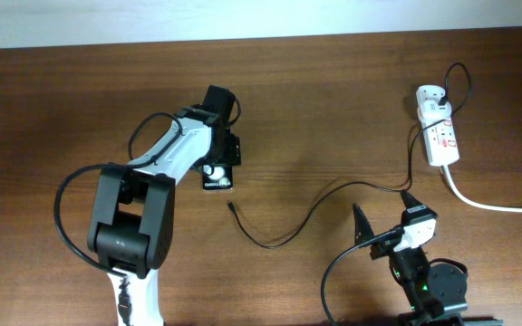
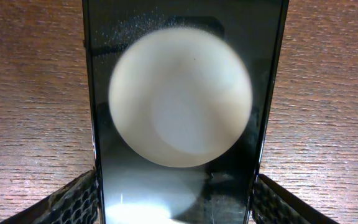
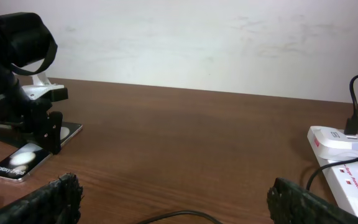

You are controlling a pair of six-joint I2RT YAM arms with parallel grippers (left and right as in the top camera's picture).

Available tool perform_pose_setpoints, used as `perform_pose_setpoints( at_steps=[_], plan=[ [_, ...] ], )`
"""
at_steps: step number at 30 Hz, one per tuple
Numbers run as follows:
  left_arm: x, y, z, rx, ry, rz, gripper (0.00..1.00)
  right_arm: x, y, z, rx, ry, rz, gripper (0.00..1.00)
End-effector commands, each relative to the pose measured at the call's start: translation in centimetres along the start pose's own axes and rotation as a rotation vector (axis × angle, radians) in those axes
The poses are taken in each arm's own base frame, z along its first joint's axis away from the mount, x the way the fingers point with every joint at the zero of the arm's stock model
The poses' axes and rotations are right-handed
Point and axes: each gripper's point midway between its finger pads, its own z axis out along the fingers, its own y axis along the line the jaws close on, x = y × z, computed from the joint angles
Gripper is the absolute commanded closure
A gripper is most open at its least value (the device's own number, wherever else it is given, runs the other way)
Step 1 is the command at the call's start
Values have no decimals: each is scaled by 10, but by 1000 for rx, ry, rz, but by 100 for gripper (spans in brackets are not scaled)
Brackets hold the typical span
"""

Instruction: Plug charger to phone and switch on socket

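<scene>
The black phone [image 1: 217, 178] lies flat on the wooden table, and its large white circle fills the left wrist view [image 2: 179, 93]. My left gripper [image 1: 217, 165] is down over it, shut with one finger [image 2: 73, 202] against each long edge. The charger cable [image 1: 333, 192] curves across the table. Its small connector tip [image 1: 230, 206] lies loose just below the phone. Its white adapter [image 1: 430, 96] sits plugged into the far end of the socket [image 1: 443, 138]. My right gripper [image 1: 385, 213] stands open and empty above the cable, left of and nearer than the socket [image 3: 353, 177].
A thick white cord [image 1: 488, 204] runs from the socket off the right edge. The left arm [image 3: 17, 81] stands over the phone [image 3: 27, 163] at the left of the right wrist view. A pale wall borders the table's far edge.
</scene>
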Motion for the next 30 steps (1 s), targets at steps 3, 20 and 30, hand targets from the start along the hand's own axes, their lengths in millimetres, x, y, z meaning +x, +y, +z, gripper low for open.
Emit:
perform_pose_setpoints(
  at_steps=[3,20,30],
  plan=[
    [31,7,33,-35,130,-25,47,2,2,0,-11,0,-3,1],
    [11,-43,-59,192,267,-134,100,2,2,0,-10,0,-3,1],
    [30,-69,-86,354,405,-159,100,0,42,-5,-249,39,360,1]
  ],
)
